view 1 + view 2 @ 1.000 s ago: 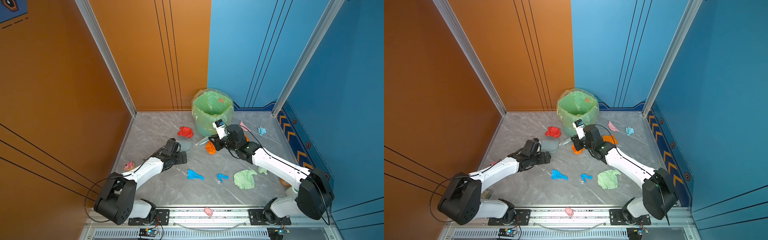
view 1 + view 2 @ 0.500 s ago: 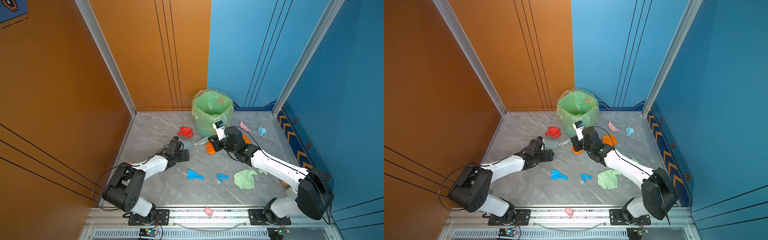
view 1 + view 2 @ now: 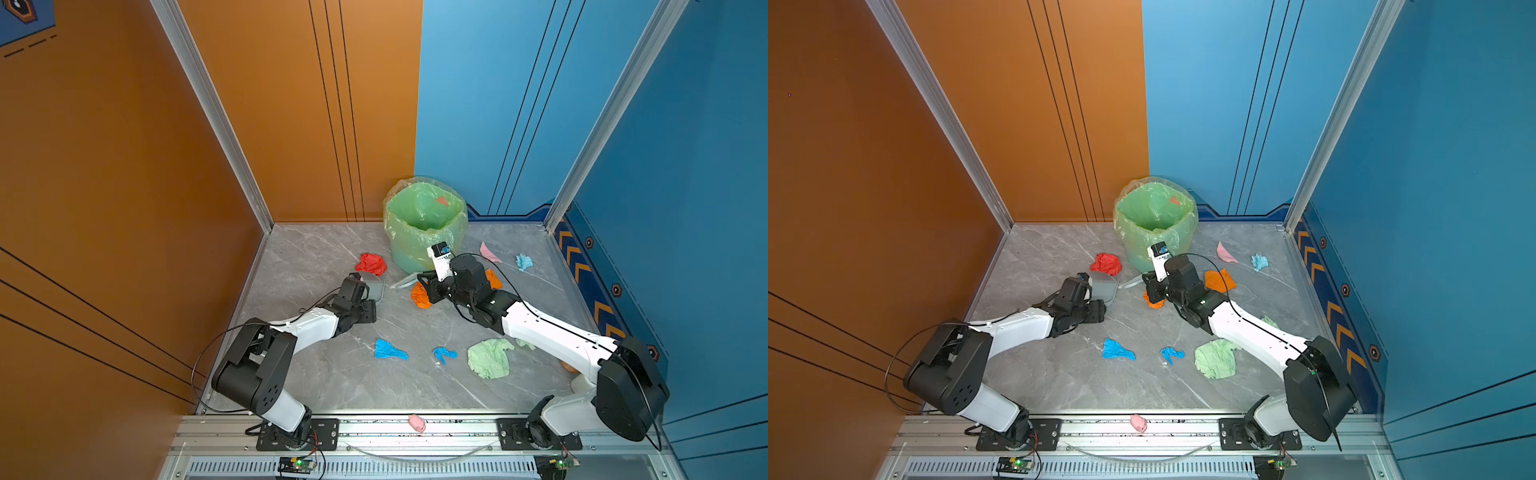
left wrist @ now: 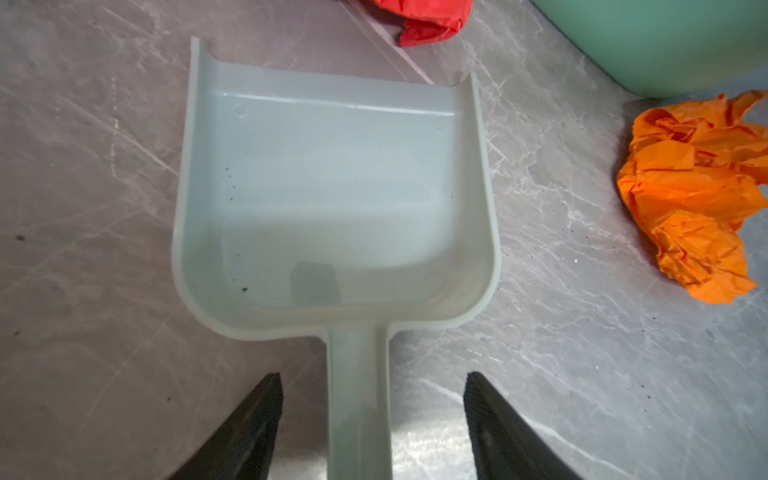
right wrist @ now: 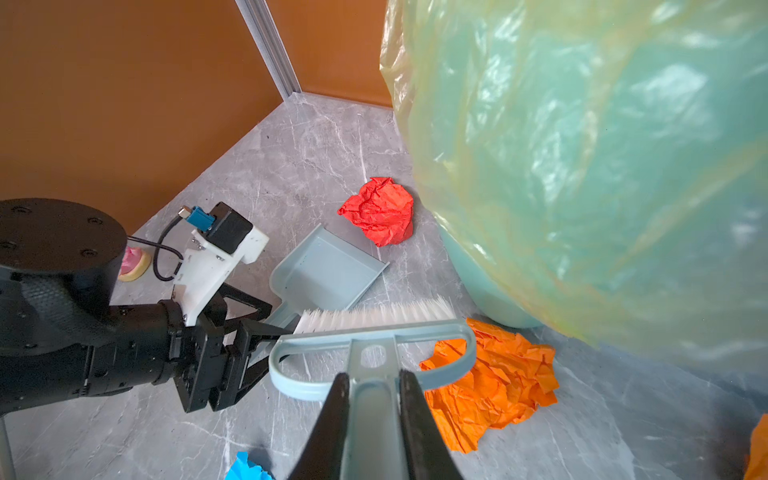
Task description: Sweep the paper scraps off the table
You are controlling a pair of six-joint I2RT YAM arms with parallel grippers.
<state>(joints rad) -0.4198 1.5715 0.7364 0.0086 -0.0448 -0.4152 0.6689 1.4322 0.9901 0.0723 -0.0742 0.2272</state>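
Note:
Paper scraps lie over the grey table (image 3: 316, 257): red (image 3: 371, 264), orange (image 3: 420, 296), a second orange (image 3: 493, 279), pink (image 3: 488, 252), pale blue (image 3: 523, 262), two bright blue (image 3: 388, 350) (image 3: 444, 354) and pale green (image 3: 490, 358). My left gripper (image 4: 372, 375) is open astride the handle of a pale dustpan (image 4: 332, 187), a gap on each side. The pan lies flat and empty, mouth toward the red scrap (image 4: 424, 20). My right gripper (image 5: 374, 375) is shut on the handle of a pale blue brush (image 5: 374, 328), its white bristles beside the orange scrap (image 5: 490, 390).
A bin with a yellow-green liner (image 3: 424, 224) stands at the back, just behind the brush. A small pink pig (image 3: 417, 423) sits on the front rail. Orange and blue walls enclose the table on three sides. A pink-and-yellow object (image 5: 133, 262) lies behind the left arm.
The left arm has reached forward along the dustpan handle and its jaws have narrowed around it. The right gripper has kept the brush in about the same place.

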